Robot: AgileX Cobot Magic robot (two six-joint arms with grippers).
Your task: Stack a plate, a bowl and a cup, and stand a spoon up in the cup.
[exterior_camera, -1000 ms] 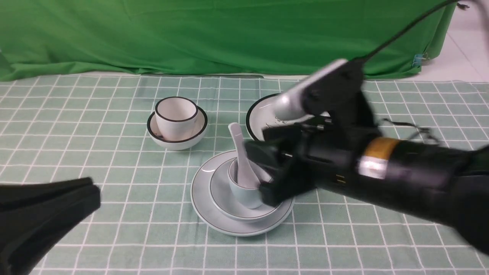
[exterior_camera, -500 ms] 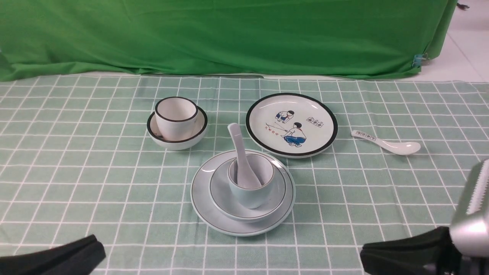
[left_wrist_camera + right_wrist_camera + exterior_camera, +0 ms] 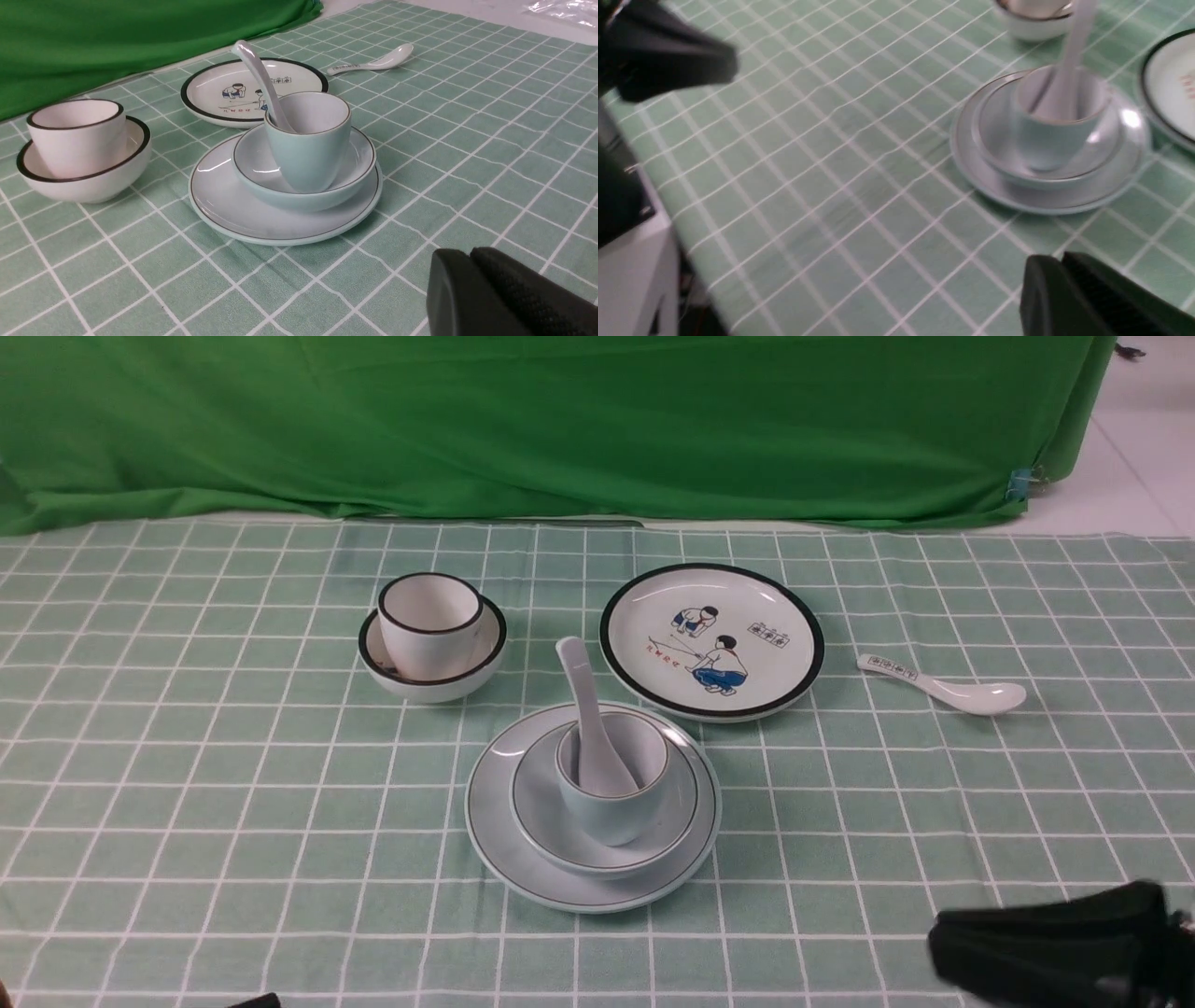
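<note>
My left fingers (image 3: 472, 280) are pressed together on nothing, low over the surface (image 3: 187, 784). My right fingers (image 3: 1064, 289) also meet with nothing between them. Ahead of both, between them and well apart from each, sits the plate (image 3: 495, 831) with the bowl (image 3: 537, 803) in it and the cup (image 3: 611, 803) upright in the bowl. The spoon (image 3: 583, 709) stands in the cup, scoop down, its long handle leaning up and away from my fingers, tilted toward my left. Beyond lie a black-rimmed cartoon plate (image 3: 644, 607) with small print I cannot read, a marked spoon (image 3: 943, 683) lying flat, and a black-rimmed cup (image 3: 429, 616) in a black-rimmed bowl (image 3: 439, 681).
</note>
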